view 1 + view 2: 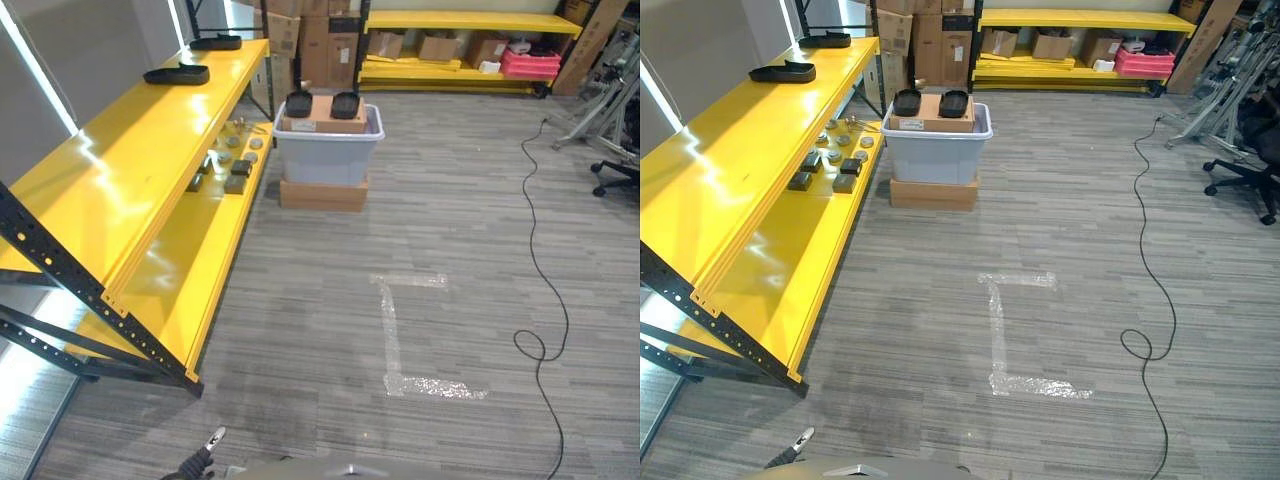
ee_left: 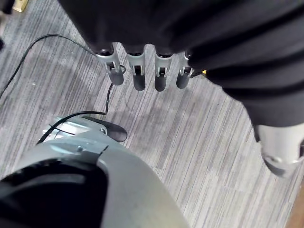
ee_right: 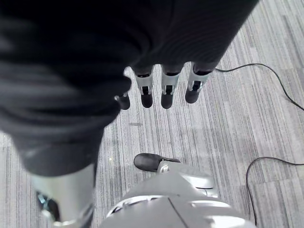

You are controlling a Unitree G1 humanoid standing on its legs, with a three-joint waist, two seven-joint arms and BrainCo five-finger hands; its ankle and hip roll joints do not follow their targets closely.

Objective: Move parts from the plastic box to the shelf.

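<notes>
A grey plastic box stands on a flat cardboard box on the floor ahead, beside the yellow shelf. A cardboard box inside it carries two black parts. Two more black parts lie on the shelf's upper level. Several small parts sit on its lower level. My left hand hangs over the carpet with straight fingers, holding nothing. My right hand hangs the same way, also open, far from the box.
A tape mark is stuck on the carpet between me and the box. A second yellow rack with cardboard boxes lines the back wall. An office chair and metal stands are at the right.
</notes>
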